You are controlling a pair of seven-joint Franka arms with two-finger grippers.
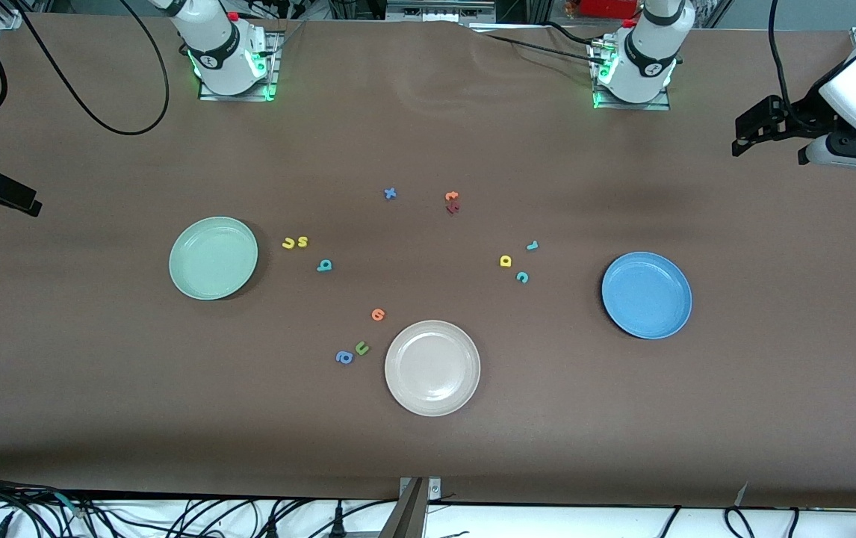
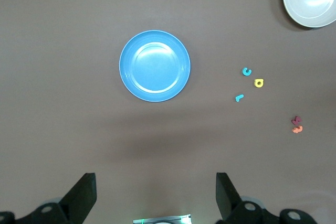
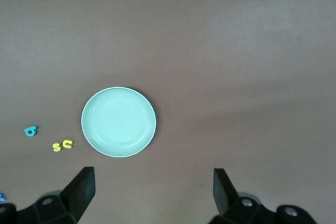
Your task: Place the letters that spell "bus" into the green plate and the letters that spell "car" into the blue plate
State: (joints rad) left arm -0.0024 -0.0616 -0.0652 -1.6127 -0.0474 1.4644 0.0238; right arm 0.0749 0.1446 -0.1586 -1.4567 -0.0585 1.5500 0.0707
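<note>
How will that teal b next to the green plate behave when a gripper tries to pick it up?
The teal b is tiny and lies flat on the table, so it probably weighs almost nothing and may skid when nudged. Being flat, it should not roll. It sits so low that the fingers likely must reach the table to pinch it.

Even, diffuse overhead light fills all three views, bright enough to keep colours clean on the matte brown tabletop [image 1: 428,448], which gives off no glare. Soft, broad shadows band the tabletop in the wrist views. The green plate [image 1: 213,258] throws a faint shadow toward 4 o'clock in the front view; the beige plate [image 1: 432,367] and blue plate [image 2: 155,65] carry pale sheen patches. Green lamps glow at both arm bases. Focus holds throughout, with no visible edge distortion.
</note>
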